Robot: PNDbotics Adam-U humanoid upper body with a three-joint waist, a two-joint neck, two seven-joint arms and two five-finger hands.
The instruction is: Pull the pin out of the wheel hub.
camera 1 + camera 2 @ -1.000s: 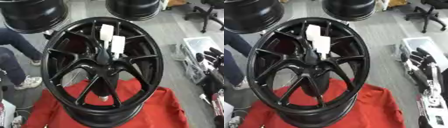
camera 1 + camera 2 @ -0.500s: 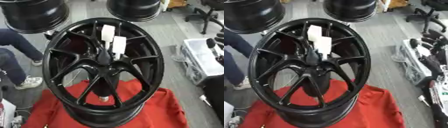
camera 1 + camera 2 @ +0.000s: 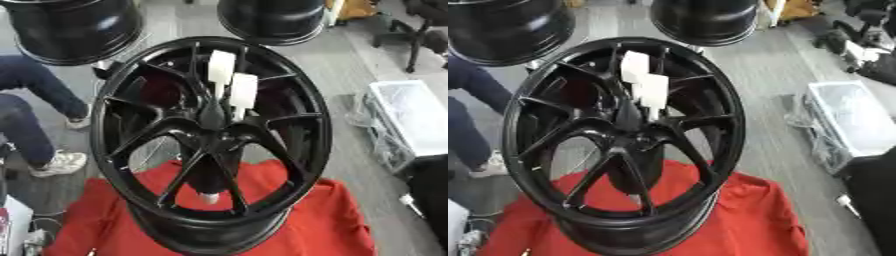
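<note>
Meanwhile our right hand is at the upper right edge of view — the black wheel hub (image 3: 210, 145) sits on a red cloth (image 3: 324, 225), white-handled pins (image 3: 241, 92) upright, reachable.

Workshop or lab floor: black rims (image 3: 74, 27) sitting behind the wheel (image 3: 213, 140), office chair (image 3: 420, 27) and clear bin (image 3: 411, 122) standing right of it.
</note>
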